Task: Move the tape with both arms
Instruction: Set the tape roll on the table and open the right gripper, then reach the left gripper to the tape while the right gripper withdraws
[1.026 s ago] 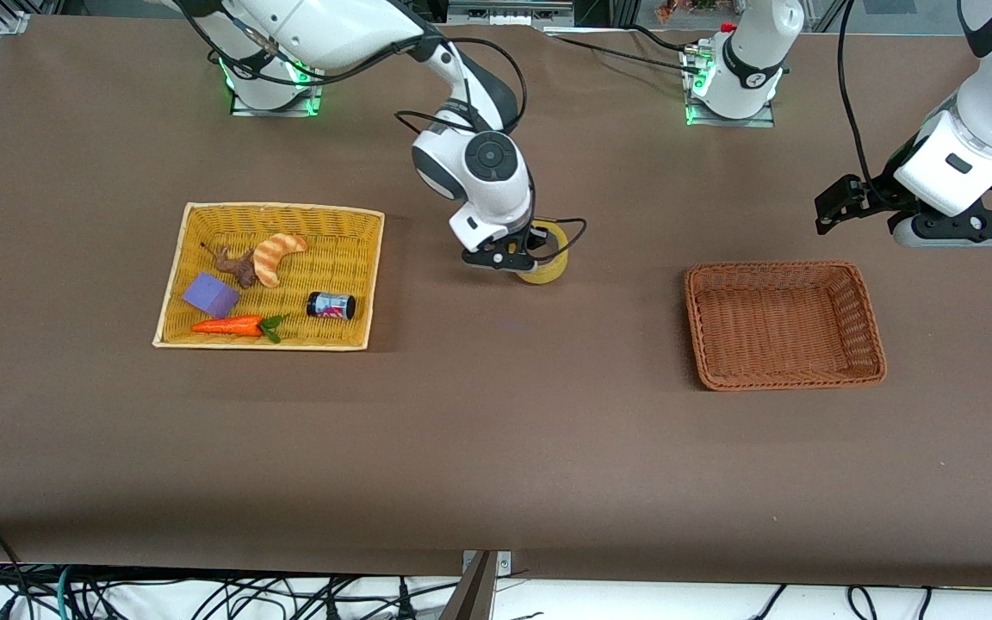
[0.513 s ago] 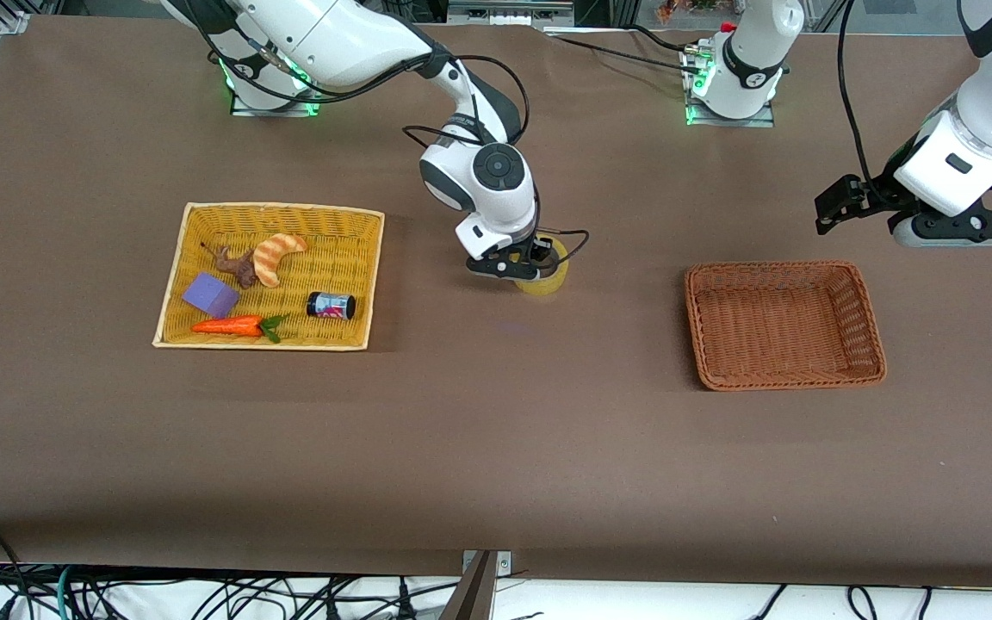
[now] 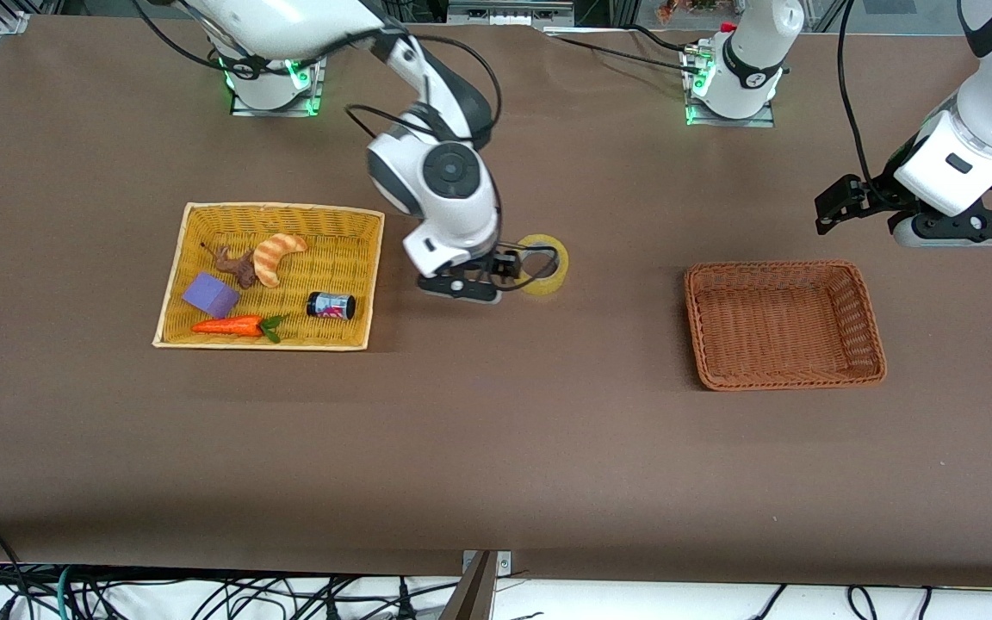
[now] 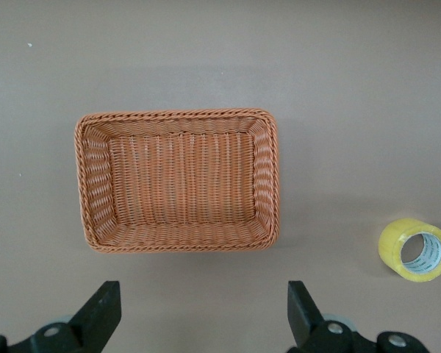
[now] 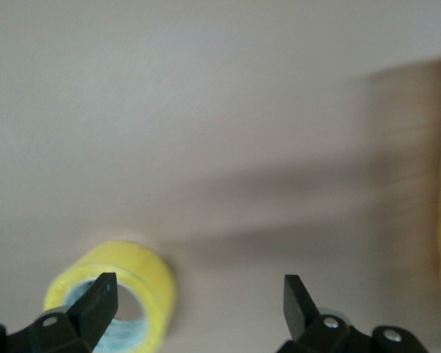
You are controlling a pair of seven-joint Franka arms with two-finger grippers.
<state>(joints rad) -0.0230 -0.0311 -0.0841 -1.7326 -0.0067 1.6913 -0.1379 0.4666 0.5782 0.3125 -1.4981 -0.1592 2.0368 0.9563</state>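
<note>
Lying flat on the brown table, the translucent yellowish tape roll [image 3: 542, 264] sits free, its rim partly hidden at nine o'clock by the splayed, empty right gripper [image 3: 480, 277]; the left gripper [image 4: 201, 312], spread wide, waits above the orange wicker basket [image 4: 266, 176]

Robot lab — bolted arm bases [image 3: 270, 86]

The tape roll [image 3: 542, 264] lies alone on bare tabletop [image 3: 496, 448] between the yellow basket [image 3: 203, 337] and the orange basket [image 3: 782, 379]. Only the right pincer [image 3: 496, 277], spread wide, crowds it on the yellow basket's side; the left pincer [image 3: 948, 228] hangs well apart.
</note>
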